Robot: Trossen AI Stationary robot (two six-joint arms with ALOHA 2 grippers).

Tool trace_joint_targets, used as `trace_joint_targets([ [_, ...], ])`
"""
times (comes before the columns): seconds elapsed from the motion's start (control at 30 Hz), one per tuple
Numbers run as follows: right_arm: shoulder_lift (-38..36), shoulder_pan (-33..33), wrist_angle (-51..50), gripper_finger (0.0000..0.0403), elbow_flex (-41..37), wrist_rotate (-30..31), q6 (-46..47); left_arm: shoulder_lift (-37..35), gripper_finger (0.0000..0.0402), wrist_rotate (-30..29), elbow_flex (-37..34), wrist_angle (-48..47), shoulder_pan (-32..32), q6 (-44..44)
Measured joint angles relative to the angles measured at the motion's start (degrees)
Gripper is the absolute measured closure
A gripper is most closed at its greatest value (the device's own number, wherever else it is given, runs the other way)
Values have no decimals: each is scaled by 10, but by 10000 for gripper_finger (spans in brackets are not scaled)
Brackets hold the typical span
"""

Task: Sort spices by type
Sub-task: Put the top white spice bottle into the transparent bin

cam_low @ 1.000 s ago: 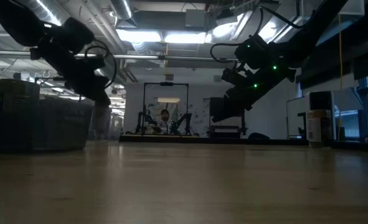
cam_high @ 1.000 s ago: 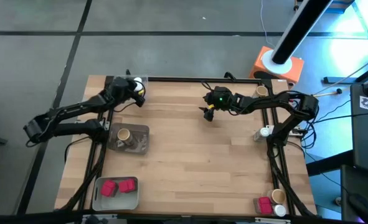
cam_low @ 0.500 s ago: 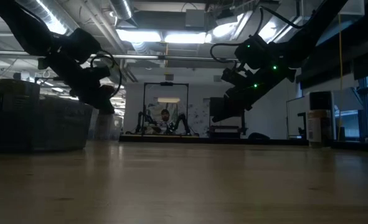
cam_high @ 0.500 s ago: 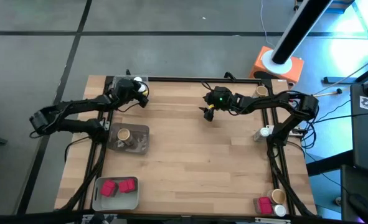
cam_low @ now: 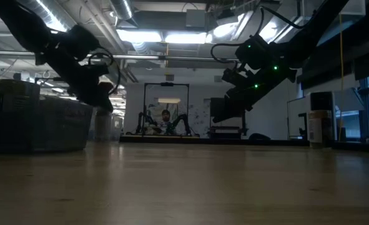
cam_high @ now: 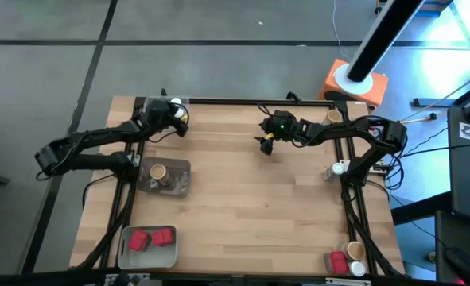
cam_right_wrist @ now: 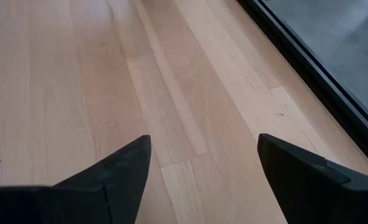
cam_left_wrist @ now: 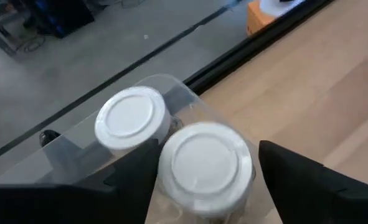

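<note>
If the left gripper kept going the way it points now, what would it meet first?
Most likely the nearer white-lidded jar, which sits right between the left gripper's open fingers in the clear tray. A second white-lidded jar stands just beyond it. Depth is hard to judge, but nothing lies in between.

Overhead camera looks straight down; low one level across the table [cam_high: 242, 191]; wrist cameras close.
</note>
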Motion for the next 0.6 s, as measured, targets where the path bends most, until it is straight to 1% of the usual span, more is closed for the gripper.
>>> trace_joint_targets([
  [0.2, 0, 0, 0, 109, 0, 0, 0, -44, 128, 0, 53, -102, -6, 1],
  [0.3, 0, 0, -2, 109, 0, 0, 0, -69, 128, 11, 74, -106, -23, 1],
  [0.37, 0, 0, -1, 109, 0, 0, 0, -84, 128, 57, 77, -91, -36, 7],
  [0.5, 0, 0, -1, 109, 0, 0, 0, -91, 128, 182, 77, -45, -68, 12],
  [0.57, 0, 0, -1, 109, 1, 0, 0, -84, 128, 221, 77, -28, -87, 12],
  [0.6, 0, 0, -1, 109, 3, 0, 0, -79, 128, 230, 77, -22, -98, 12],
])
